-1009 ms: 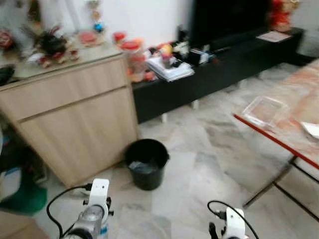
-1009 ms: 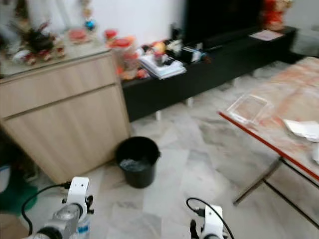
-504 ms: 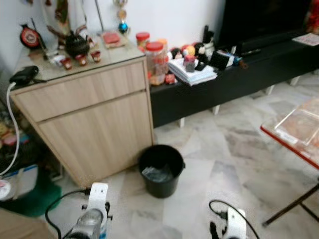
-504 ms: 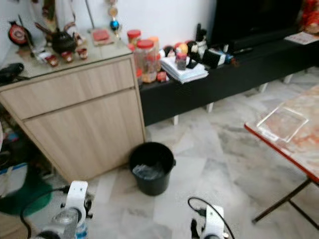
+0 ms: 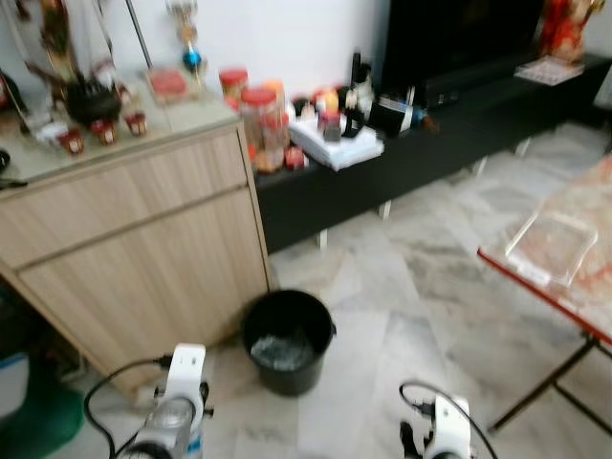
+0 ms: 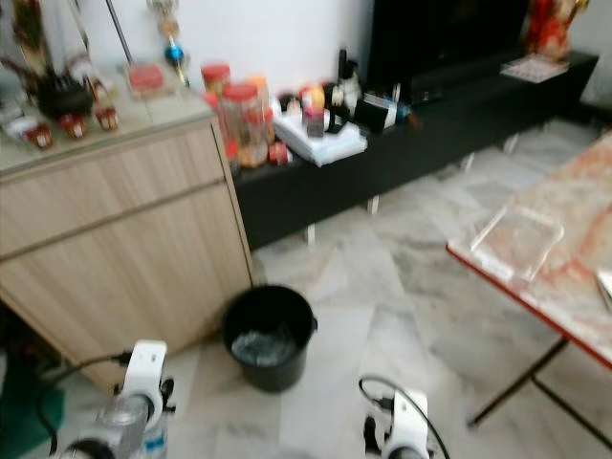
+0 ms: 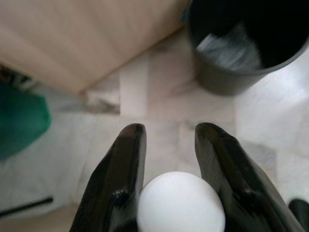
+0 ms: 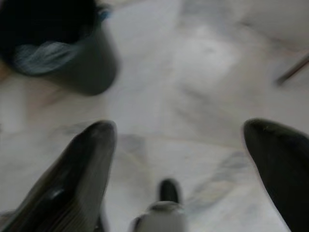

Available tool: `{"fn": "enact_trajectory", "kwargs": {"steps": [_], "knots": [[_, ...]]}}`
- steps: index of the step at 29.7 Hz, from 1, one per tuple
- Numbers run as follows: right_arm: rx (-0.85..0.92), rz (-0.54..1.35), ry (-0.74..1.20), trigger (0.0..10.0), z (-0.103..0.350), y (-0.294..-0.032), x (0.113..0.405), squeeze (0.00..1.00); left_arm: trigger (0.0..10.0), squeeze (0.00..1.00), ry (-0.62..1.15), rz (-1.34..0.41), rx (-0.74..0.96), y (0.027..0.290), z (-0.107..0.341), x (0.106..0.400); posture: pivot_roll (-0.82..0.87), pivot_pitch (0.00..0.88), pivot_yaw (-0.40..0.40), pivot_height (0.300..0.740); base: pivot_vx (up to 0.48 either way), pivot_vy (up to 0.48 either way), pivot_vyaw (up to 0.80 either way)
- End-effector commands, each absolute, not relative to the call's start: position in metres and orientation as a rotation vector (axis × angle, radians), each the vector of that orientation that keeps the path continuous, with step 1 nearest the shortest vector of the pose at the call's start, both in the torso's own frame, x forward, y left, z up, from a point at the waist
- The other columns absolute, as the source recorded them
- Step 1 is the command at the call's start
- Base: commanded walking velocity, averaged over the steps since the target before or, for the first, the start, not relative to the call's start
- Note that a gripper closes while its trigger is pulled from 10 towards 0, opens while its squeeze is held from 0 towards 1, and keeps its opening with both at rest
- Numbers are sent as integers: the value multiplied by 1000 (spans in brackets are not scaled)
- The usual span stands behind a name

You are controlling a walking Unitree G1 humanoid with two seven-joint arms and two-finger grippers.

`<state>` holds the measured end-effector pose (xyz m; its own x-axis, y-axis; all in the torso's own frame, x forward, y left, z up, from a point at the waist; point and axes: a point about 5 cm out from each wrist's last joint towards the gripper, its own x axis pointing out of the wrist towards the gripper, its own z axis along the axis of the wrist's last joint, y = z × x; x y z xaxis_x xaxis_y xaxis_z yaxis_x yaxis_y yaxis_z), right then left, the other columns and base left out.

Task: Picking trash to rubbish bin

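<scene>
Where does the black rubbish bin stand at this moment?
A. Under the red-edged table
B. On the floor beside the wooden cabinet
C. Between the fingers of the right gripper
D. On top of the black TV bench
B: the black rubbish bin stands on the marble floor, close to the lower corner of the wooden cabinet.

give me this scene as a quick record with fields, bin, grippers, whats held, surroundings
bin: black rubbish bin on the marble floor beside the wooden cabinet, some trash inside
left gripper: shut on a white rounded object, above the floor short of the bin
right gripper: open, holding nothing, over the floor
surroundings: red-edged table to the robot's right, black TV console behind
</scene>
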<state>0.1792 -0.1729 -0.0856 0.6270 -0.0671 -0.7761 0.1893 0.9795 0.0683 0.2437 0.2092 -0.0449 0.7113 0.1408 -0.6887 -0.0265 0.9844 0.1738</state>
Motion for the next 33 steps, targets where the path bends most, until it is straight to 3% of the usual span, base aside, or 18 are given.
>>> {"fn": "enact_trajectory", "kwargs": {"steps": [1,22,27,33], "knots": [[147,-136,877,10000,-85,-170,181,0,10000,0,774,106,169,215,-43,245,-45,0,54,740,311,0,0],[88,-72,866,10000,-82,-167,186,0,10000,0,769,104,179,215,-42,246,-38,0,40,740,317,0,0],[58,-48,882,10000,-84,-164,183,0,10000,0,769,103,180,216,-42,246,-32,0,39,740,322,0,716],[72,-60,886,10000,-85,-164,181,0,10000,0,770,106,182,217,-42,246,-32,0,40,740,326,0,0]]}}
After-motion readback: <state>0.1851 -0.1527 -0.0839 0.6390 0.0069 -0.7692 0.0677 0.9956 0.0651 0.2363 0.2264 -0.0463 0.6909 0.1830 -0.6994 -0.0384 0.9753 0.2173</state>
